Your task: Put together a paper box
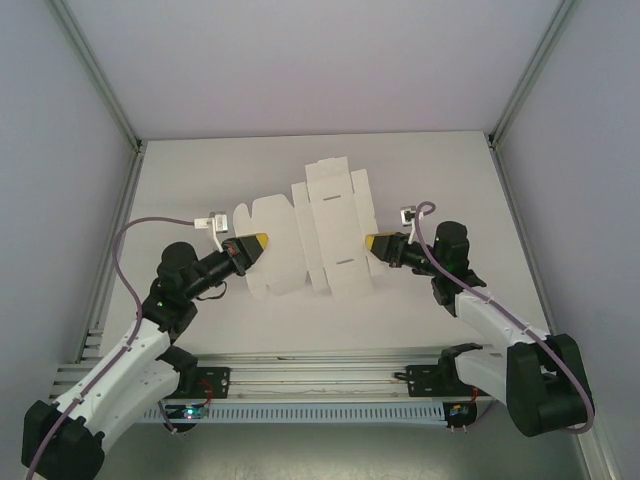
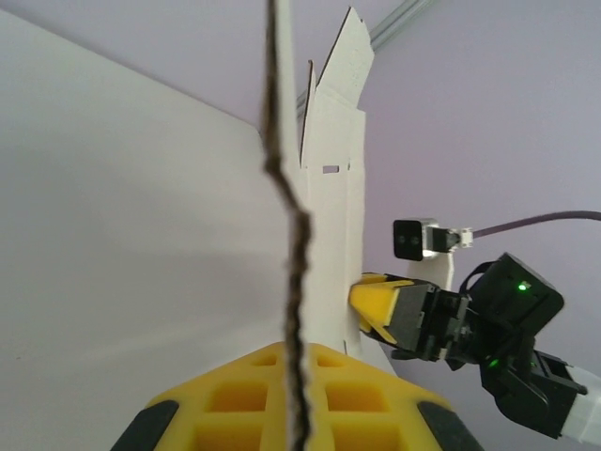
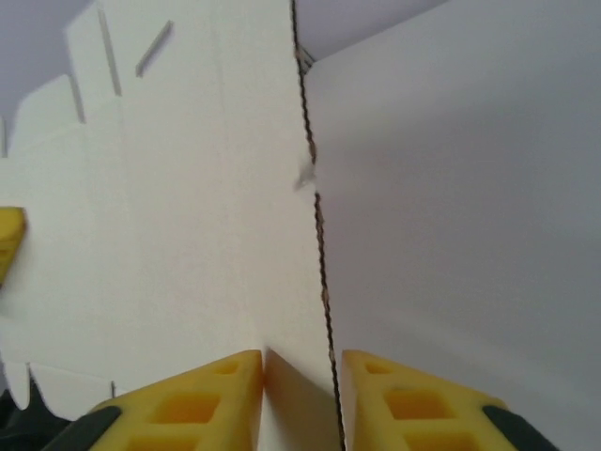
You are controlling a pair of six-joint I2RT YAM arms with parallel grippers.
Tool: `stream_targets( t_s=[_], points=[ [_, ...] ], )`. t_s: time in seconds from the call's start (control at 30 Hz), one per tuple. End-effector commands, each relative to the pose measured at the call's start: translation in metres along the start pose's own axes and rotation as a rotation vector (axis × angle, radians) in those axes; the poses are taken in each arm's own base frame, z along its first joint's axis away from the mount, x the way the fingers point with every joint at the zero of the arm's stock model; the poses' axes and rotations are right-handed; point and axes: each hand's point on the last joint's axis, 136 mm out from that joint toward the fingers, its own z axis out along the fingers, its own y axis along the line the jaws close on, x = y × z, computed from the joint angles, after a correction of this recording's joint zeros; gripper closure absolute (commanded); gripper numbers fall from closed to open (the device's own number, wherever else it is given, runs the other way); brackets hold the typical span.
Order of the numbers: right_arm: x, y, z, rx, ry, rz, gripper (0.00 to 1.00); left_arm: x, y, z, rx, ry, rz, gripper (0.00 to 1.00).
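- Your left gripper (image 1: 256,243) is clamped tight on the paper box (image 1: 325,215). In its wrist view the thin card runs edge-on up the middle of the frame, straight out from between the yellow fingers (image 2: 235,399).
- Your right gripper (image 1: 372,244) stands narrow, astride the opposite edge. In its own wrist view the card's edge rises between the two fingers at the bottom of the frame, closer to the right-hand one, with a gap showing on the other side. You cannot tell whether the pads bite yet.
- The box is an unfolded, multi-panel cutout at the centre of the overhead frame, spanning from one gripper to the other above the white table (image 1: 450,180). Tabbed flaps sit along its upper and left edges.
- This looks like an early step: you are taking a two-handed hold before the first fold, and no wall stands up yet.
- The next move probably calls for a sure right-hand pinch. After that, let go with the left gripper while the other hand holds steady, so the card neither buckles nor tears.
- The creases are nearly lost, white on white. The card hides the pad contact on both sides. From the overhead view you cannot tell whether the sheet rests on the table or hangs just above it.
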Motion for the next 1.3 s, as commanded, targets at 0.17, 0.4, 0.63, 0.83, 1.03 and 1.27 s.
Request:
stream_targets(
  t_s=[0.17,0.4,0.63,0.83,1.03,1.27],
  points=[
    [-0.005,0.035,-0.008,-0.124,-0.023,-0.156,0.96,-0.008,-0.005,-0.002,0.009,-0.05,0.044,1.0],
    [-0.006,0.03,-0.01,-0.055,-0.013,-0.233,1.0,-0.001,0.045,-0.018,-0.281,-0.056,0.001,0.01],
    [0.006,0.024,-0.009,0.036,0.116,-0.429,1.0,-0.007,0.122,-0.103,-0.937,-0.114,0.011,0.0],
    [0.011,0.033,-0.004,0.011,0.233,-0.671,1.0,-0.027,0.095,-0.08,-0.855,-0.023,0.121,0.0],
    [0.001,0.026,0.005,0.015,0.383,-0.874,1.0,-0.039,0.067,-0.035,-0.67,0.04,0.137,0.0],
    [-0.007,0.001,0.026,0.02,0.52,-1.113,1.0,-0.05,0.069,-0.012,-0.659,0.056,0.156,0.0]
  ],
)
